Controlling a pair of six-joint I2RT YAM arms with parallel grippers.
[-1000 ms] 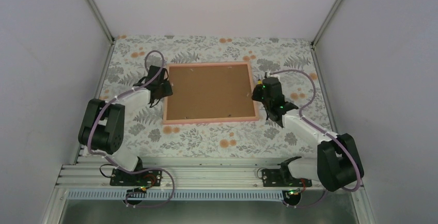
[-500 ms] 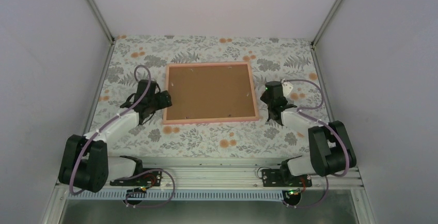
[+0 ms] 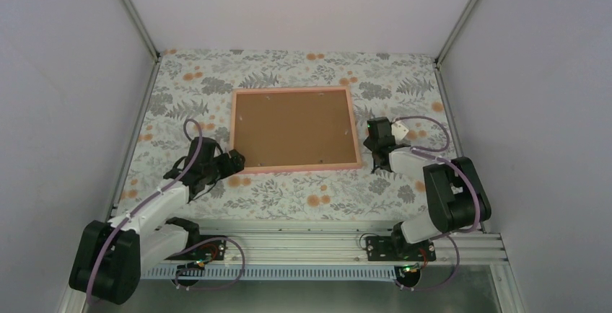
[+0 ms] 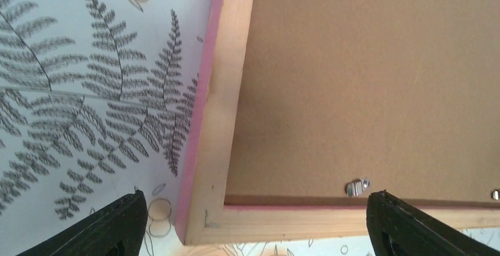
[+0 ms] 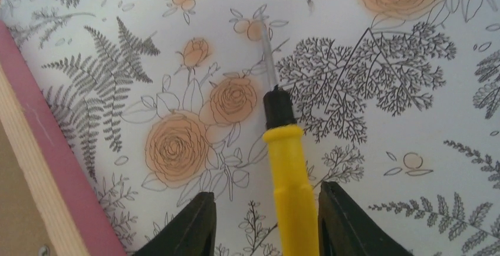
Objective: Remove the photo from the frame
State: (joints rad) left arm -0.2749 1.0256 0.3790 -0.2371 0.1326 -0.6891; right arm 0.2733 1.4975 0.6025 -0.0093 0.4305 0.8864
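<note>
The frame (image 3: 296, 168) lies back-side up near the middle of the flower-printed worktop (image 3: 289, 201), its pink edge running round a bare-wood rim and a brown backing panel (image 3: 294, 125). The photo cannot be seen in any view.

The left arm (image 3: 155, 205) stretches low from its base, its forearm angled forward and to the right. It brings the left claw (image 3: 231, 160) to the frame's near-left corner. From the left wrist, the claw stands wide open and empty. One black finger (image 4: 112, 226) is over the fern-printed worktop outside the frame. The other is over the panel, and the corner sits between them. A small metal clip (image 4: 357, 186) shows at the panel's near edge, close to that second finger.

The right arm (image 3: 451, 197) is folded tight, its elbow bulked above its base. A short forearm reaches to the left and ends at the right claw (image 3: 375, 138), just beside the frame's right side towards the near corner and apart from it. From the right wrist, that claw is open around a yellow-handled screwdriver (image 5: 289, 167). The handle sits against one finger (image 5: 348, 226), with a gap to the other. Its black collar and thin shaft point out over the printed roses. The frame's pink edge crosses the lower left corner of that view.
</note>
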